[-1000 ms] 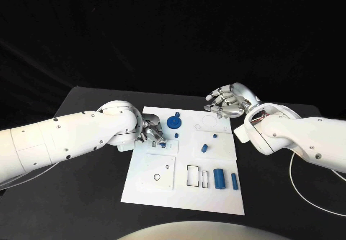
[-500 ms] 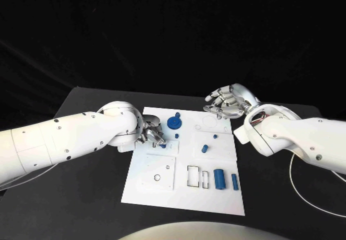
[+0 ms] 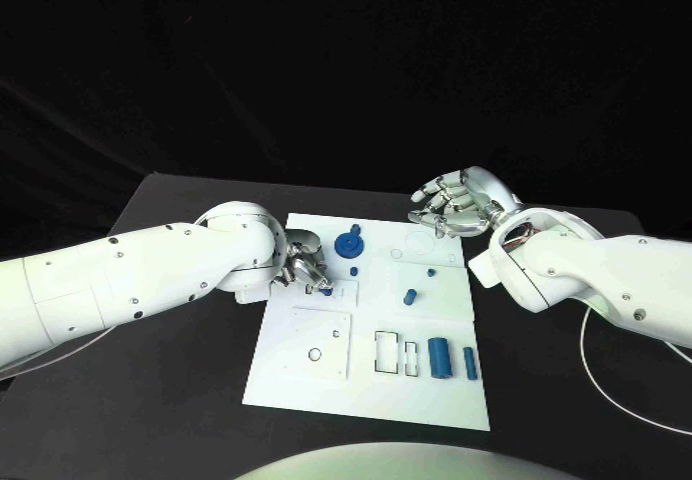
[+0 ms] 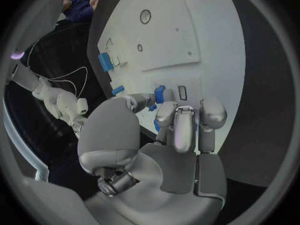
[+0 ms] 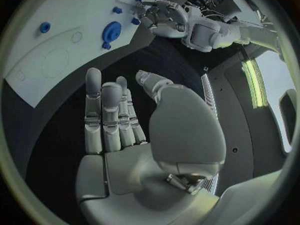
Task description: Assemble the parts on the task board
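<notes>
- Hardly anything had moved since a second earlier: the left hand (image 3: 306, 268) stayed hunched at the board's left edge, and the right hand (image 3: 457, 204) stayed up beyond the far right corner.
- The task board (image 3: 317, 385) lay at the table's (image 3: 159, 420) centre, long side running from 12 towards 6 o'clock.
- The left hand's fingers (image 4: 177, 120) were curled above the board around a small blue part (image 4: 160, 93); it touched that part, but whether it truly gripped it, I couldn't tell.
- The right hand was released, fingers (image 5: 103, 112) partly curled and close together, holding nothing, hovering at about 1 o'clock from the board's centre.
- A round blue gear (image 3: 348, 244) sat at 12 o'clock on the board, just beside the left hand.
- A blue peg (image 3: 410, 296) lay near the middle.
- Two blue cylinders (image 3: 438, 360) lay side by side down at 5 o'clock.
</notes>
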You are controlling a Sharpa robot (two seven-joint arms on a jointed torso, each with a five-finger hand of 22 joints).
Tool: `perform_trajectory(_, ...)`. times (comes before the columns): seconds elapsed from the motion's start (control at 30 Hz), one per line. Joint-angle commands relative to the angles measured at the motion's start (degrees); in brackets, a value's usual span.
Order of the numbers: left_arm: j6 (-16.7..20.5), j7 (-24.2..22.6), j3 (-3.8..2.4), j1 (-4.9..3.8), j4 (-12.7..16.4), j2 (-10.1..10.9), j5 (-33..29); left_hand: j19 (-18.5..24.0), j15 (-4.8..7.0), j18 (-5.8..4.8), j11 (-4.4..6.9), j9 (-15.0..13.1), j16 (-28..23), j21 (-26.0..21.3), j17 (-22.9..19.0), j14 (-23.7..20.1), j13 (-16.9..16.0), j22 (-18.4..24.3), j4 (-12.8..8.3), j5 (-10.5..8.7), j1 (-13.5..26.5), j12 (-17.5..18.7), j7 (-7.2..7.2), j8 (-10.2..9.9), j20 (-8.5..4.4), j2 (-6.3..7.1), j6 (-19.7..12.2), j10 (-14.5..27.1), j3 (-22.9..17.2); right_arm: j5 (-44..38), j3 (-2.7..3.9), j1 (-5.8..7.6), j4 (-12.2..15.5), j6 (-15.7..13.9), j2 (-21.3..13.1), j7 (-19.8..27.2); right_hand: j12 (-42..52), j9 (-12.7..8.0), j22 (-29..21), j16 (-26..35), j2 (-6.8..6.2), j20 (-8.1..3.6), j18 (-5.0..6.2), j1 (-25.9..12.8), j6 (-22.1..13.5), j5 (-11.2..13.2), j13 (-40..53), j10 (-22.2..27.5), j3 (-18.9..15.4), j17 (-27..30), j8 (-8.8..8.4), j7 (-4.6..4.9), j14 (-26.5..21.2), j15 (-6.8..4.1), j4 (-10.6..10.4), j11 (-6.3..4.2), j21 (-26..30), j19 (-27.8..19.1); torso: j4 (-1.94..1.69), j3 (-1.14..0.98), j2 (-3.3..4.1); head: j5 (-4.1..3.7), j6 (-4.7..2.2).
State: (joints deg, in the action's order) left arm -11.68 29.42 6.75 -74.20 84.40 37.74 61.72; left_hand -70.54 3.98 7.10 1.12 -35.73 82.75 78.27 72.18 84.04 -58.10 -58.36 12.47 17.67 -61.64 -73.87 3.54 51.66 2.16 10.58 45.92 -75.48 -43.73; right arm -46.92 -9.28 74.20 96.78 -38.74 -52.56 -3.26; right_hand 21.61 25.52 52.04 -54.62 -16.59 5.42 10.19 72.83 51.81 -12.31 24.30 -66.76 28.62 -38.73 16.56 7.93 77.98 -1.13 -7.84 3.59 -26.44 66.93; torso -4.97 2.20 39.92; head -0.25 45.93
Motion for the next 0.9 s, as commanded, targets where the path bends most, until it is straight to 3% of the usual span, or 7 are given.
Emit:
perform_trajectory(0.03, -1.31, -0.05, 0.00, 0.02, 0.09, -0.16, 0.75, -0.32, 0.51, -0.79, 0.08, -0.10, 0.19, 0.33, 0.09, 1.99, 0.03, -0.07, -13.36, 0.22, 0.13, 0.23, -0.36, 0.29, -0.26, -0.40, 0.37, -0.33, -13.05, -0.22, 0.01, -0.04, 0.12, 0.36, -0.06, 0.59, -0.17, -0.08, -0.05, 0.39, -0.04, -0.04, 0.22, -0.42, 0.11, -0.20, -0.05, -0.43, -0.31, -0.09, -0.36, 0.36, 0.09, 0.40, 0.13, -0.02, 0.28, 0.27, 0.01, -0.01, 0.03, 0.02, 0.03)
perform_trajectory(0.27, -2.87, 0.06, 0.00, 0.07, 0.05, -0.37, 1.91, -0.37, 0.55, -0.80, 0.15, -0.13, 0.18, 0.42, 0.06, 1.99, -0.06, -0.18, -13.68, 1.26, 0.17, 0.23, -0.40, 0.22, -0.32, -0.10, 0.63, -0.51, -12.78, -0.23, 0.01, -0.04, 0.18, 0.35, -0.15, 0.57, -0.17, -0.08, -0.05, 0.39, -0.04, -0.04, 0.22, -0.42, 0.11, -0.20, -0.05, -0.43, -0.31, -0.09, -0.36, 0.36, 0.09, 0.40, 0.13, -0.02, 0.28, 0.27, 0.03, -0.01, 0.03, 0.03, 0.17)
perform_trajectory(0.37, -3.49, 0.10, 0.01, 0.17, 0.01, -0.50, 2.34, -0.44, 0.64, -0.83, 0.24, -0.19, 0.17, 0.54, 0.07, 2.01, -0.10, -0.36, -13.81, 3.45, 0.37, 0.27, -0.52, 0.09, -0.39, 0.15, 1.05, -0.75, -12.20, -0.23, 0.01, -0.04, 0.19, 0.35, -0.18, 0.55, -0.17, -0.08, -0.05, 0.39, -0.04, -0.04, 0.22, -0.42, 0.11, -0.20, -0.05, -0.43, -0.31, -0.09, -0.36, 0.36, 0.09, 0.40, 0.13, -0.02, 0.28, 0.27, 0.03, -0.02, 0.03, -0.02, 0.21)
perform_trajectory(0.9, -3.49, 0.02, 0.01, 0.43, -0.17, -1.17, 2.27, -0.57, 0.66, -0.88, 0.30, -0.24, 0.16, 0.65, 0.06, 2.02, -0.55, -0.61, -13.52, 4.54, 0.78, 0.05, -0.61, 0.02, -0.42, 0.10, 1.43, -1.18, -11.56, -0.24, 0.01, -0.04, 0.21, 0.33, -0.23, 0.51, -0.26, -0.11, -0.12, 0.50, 0.04, -0.04, 0.23, -0.41, 0.11, -0.24, -0.22, -0.50, -0.51, -0.06, -0.38, 0.35, 0.08, 0.39, 0.15, -0.03, 0.37, 0.31, 0.01, -0.06, 0.04, -0.17, 0.45)
